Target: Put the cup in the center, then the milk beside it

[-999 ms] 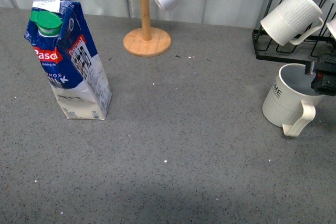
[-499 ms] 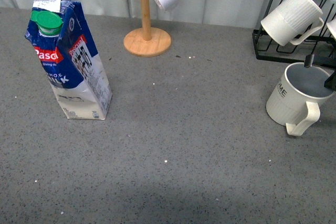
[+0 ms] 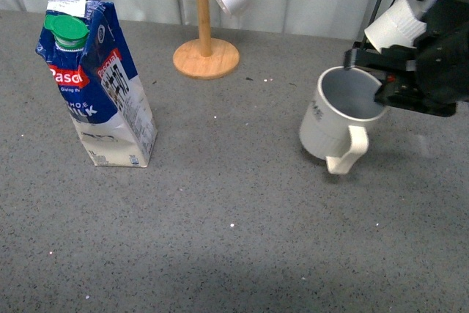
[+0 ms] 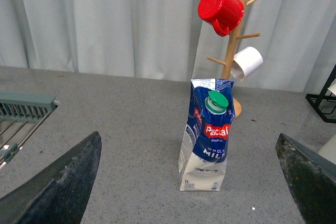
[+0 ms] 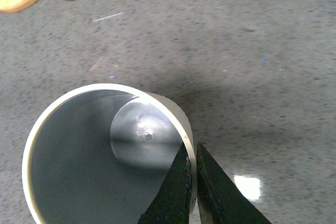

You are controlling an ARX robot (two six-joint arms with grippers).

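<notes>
Right gripper (image 5: 190, 156) pinches the cup (image 3: 330, 126) at one spot on its rim wall, one finger inside and one outside. Cup is right of centre in the front view, tilted, handle toward the camera, apparently clear of the table (image 3: 242, 210).

Risks:
- Thin single-point pinch, so the cup can pivot about the fingers or slip out. Handle weight adds swing.
- Released while tilted, it may rock or tip.

Milk (image 3: 99, 86) is upright at frame left, well apart, so a clash looks unlikely. Left gripper (image 4: 188, 142) is spread wide and empty, facing the milk.
</notes>
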